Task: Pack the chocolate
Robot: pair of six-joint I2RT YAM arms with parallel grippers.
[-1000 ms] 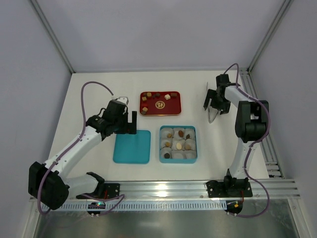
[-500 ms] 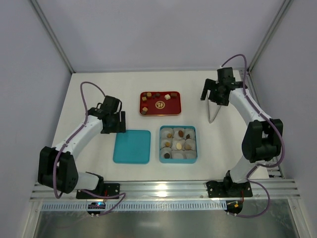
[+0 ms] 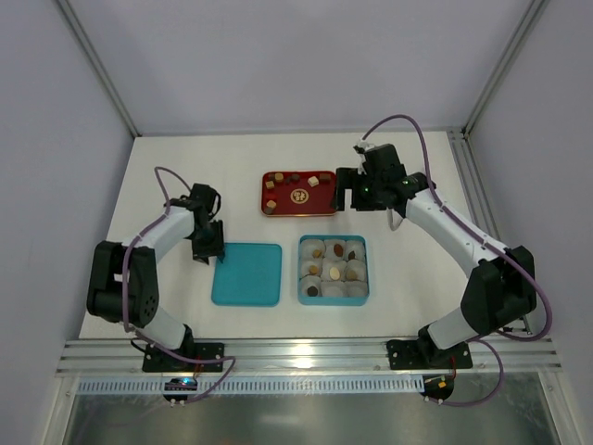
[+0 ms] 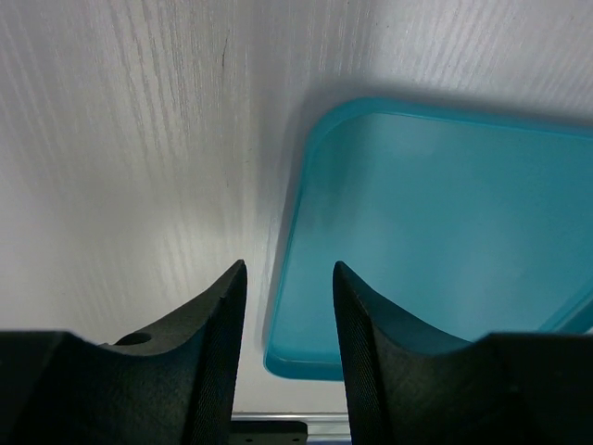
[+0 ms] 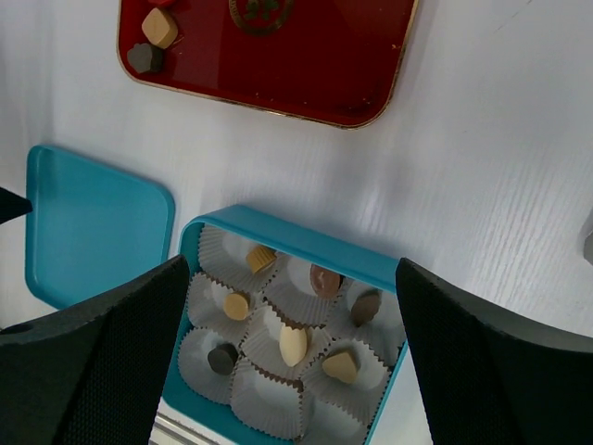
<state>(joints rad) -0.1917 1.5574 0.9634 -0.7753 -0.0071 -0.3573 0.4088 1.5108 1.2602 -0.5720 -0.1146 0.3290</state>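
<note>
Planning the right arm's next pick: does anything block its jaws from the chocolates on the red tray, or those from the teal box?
Nothing visible. The right gripper hangs open near the red tray; its chocolates lie uncovered, and the teal box is lidless.

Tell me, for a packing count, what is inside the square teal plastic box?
Crinkled white paper cups, seven holding small tan-to-dark chocolate pieces; the floor of the box under them is covered.

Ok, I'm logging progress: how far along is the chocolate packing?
Done: most cups of the blue box hold chocolate. In hand: nothing; right gripper hovers open, left gripper straddles the edge of the lid. Left: several pieces on the red tray, then the lid.
</note>
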